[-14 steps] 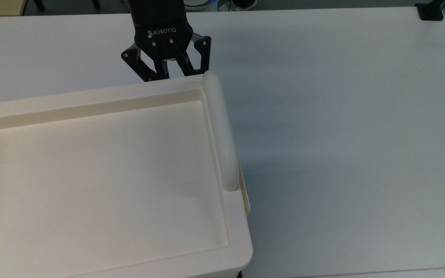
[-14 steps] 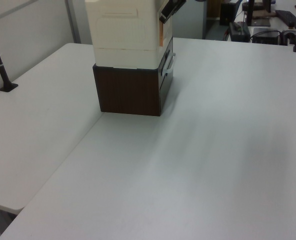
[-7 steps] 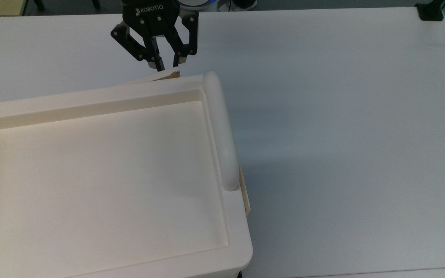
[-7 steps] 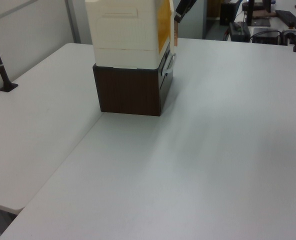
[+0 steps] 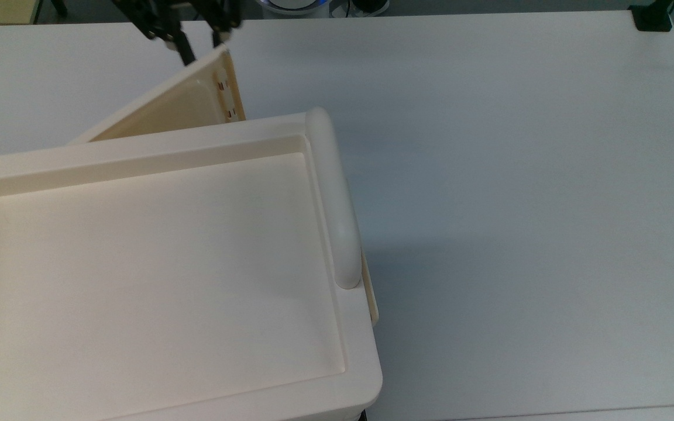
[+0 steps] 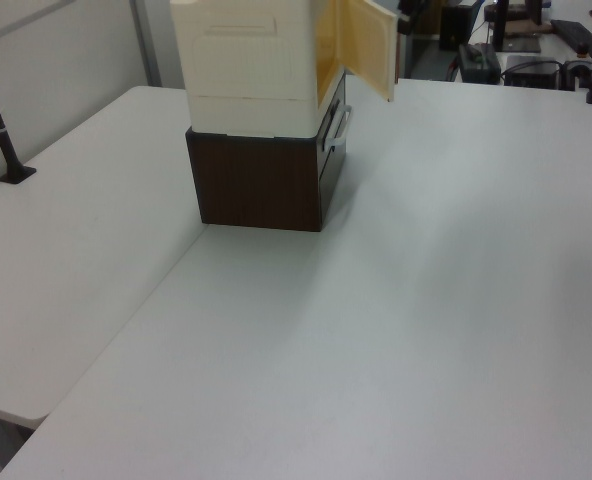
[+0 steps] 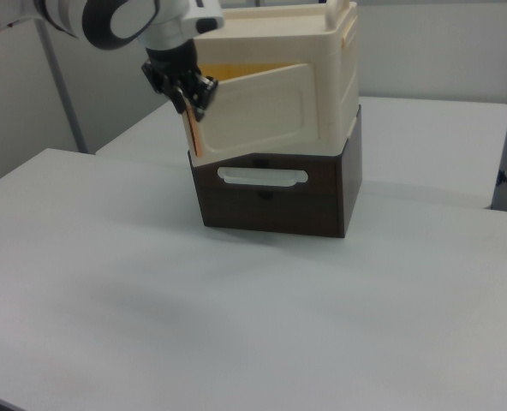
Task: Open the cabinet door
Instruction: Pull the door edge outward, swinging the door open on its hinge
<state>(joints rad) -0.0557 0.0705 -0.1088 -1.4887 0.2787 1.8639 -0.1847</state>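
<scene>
The cabinet door [image 5: 173, 105], a cream panel with small brown dots along its free edge, stands swung out at an angle from the cream cabinet [image 5: 138, 263]. In the left view the door [image 6: 368, 45] sticks out toward the left view's right, its yellowish inner face showing. In the right view the door [image 7: 258, 107] is hinged at the right view's right. My black gripper [image 5: 202, 44] is opening at the door's free upper corner, both fingers on the outer side. The same gripper [image 7: 189, 96] shows in the right view, its fingers apart by the door's edge.
The cream cabinet sits on a dark brown drawer box [image 7: 271, 205] with a white drawer handle [image 7: 262, 177]. A rounded bar handle [image 5: 334, 199] runs along the cabinet top. The white table [image 5: 518, 204] stretches wide around it. A black clamp [image 5: 653, 17] sits at the far corner.
The gripper closed on the door's edge and pulled back toward the top view's upper left. The door swung from shut to well ajar.
</scene>
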